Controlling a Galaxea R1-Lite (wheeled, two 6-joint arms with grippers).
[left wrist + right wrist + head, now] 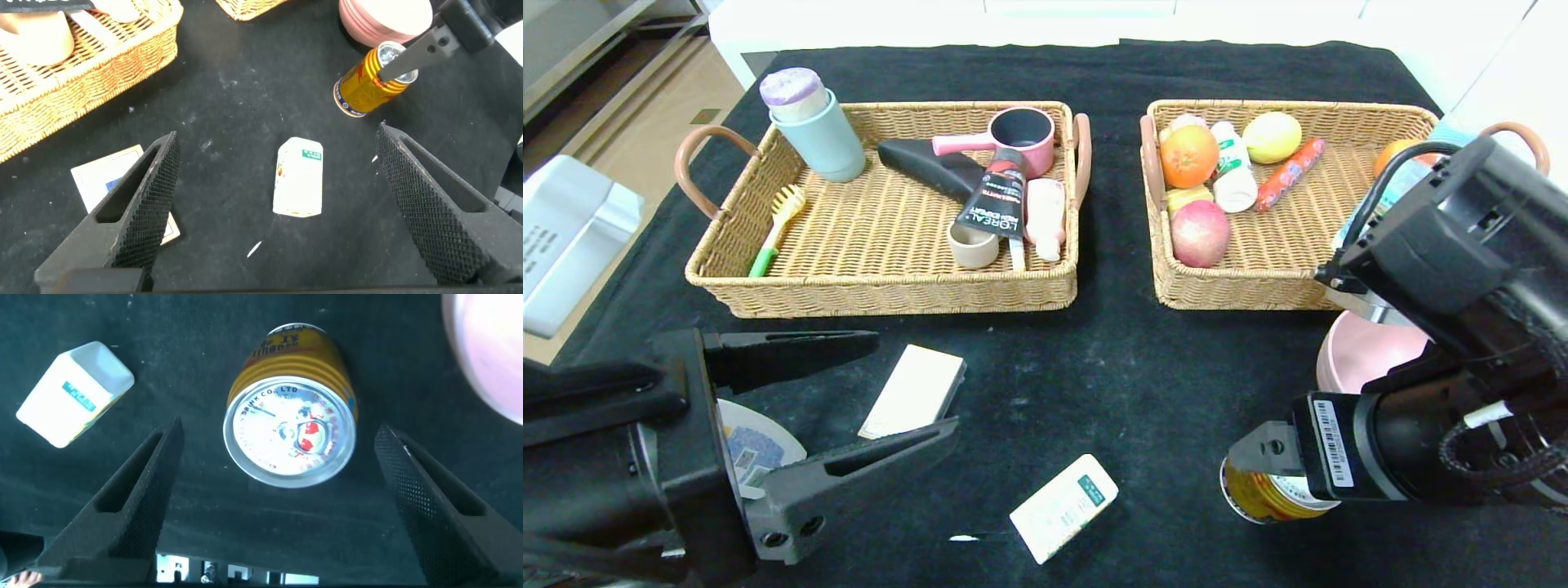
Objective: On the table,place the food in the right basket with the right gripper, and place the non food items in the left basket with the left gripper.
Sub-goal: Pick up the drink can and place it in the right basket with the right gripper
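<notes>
While the right pincer (270,498) hovers spread, it half-hides the gold can (1262,494).

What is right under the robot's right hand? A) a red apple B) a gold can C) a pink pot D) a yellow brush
B: the open right hand hangs right over the gold can, whose silver top shows between the two fingers.

Both grippers' fingers (792,343) wide apart.
</notes>
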